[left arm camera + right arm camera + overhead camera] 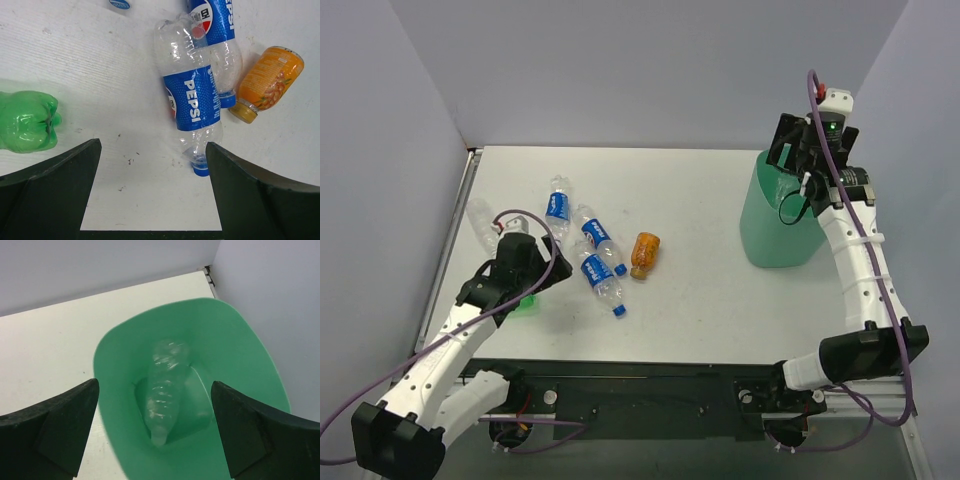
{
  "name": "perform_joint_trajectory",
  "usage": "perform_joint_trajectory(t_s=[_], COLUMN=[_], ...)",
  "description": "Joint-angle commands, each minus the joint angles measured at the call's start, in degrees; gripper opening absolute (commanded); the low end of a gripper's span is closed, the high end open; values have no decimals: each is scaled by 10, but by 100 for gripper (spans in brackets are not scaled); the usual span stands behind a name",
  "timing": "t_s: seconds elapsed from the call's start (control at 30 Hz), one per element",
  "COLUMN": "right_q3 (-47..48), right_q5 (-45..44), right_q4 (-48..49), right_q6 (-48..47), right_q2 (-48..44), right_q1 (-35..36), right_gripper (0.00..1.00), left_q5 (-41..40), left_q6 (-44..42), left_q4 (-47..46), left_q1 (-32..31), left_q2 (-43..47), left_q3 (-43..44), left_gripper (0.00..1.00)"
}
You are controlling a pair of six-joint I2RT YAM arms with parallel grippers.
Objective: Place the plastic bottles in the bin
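The plain bottle [480,220] lies at the far left of the counter [710,290], partly behind the left arm. It looks empty, though the top view is too small to be sure. Beside the arm, the green bottle [27,121] lies on its side. It is thin and ribbed, and would dent under a hard squeeze.

The left gripper [152,195] hovers low over the counter, spread wide and holding nothing. The green bottle is off to its left and the near Pepsi bottle [192,102] is just ahead to the right.

The three Pepsi bottles [595,232] lie close together, capped and apparently empty. They should be very light, slick and ready to roll, and the near one is crumpled. The labelled mid-body is probably the best hold, taken across the width with gentle pressure. The neck is stiffer but narrow.

The orange bottle [267,82] is short and stout and lies just beside the second Pepsi bottle. It seems firmer, and its short body suits a grasp across the middle.

The bin [235,355] stands upright at the right, well apart from the bottles on the counter. Inside, one clear bottle, just let go, is still falling to the floor. Nothing else shows in there.

The right gripper [155,440] hangs over the rim, wide open and empty.
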State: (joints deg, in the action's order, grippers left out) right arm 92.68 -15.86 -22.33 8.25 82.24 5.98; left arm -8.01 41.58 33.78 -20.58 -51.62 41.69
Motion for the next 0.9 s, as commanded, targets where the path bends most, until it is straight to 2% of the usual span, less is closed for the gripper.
perform_joint_trajectory(t_s=[0.0, 0.1, 0.27, 0.37, 0.47, 0.63, 0.87], right_q3=[9, -20, -93, -163, -210, -278, -283], right_q5=[34, 90, 92, 93, 94, 116, 153], right_q4=[2, -7, -22, -9, 26, 118, 234], right_q6=[20, 47, 63, 107, 165, 251, 321], right_q2=[-61, -94, -132, -132, -104, -21, 100], right_q1=[3, 21, 160, 224, 280, 333, 338], right_gripper=[89, 89, 89, 89, 89, 89, 89], left_q5=[-35, -40, -41, -46, -61, -76, -59], left_q6=[-5, -14, -24, -31, -33, -20, -38], left_q4=[5, 7, 14, 25, 30, 70, 99], left_q1=[-1, 0, 3, 3, 3, 9, 11], left_q2=[5, -4, -32, -44, -43, -52, -64], left_q3=[40, 45, 54, 64, 64, 81, 91], left_gripper=[97, 97, 97, 97, 97, 97, 97])
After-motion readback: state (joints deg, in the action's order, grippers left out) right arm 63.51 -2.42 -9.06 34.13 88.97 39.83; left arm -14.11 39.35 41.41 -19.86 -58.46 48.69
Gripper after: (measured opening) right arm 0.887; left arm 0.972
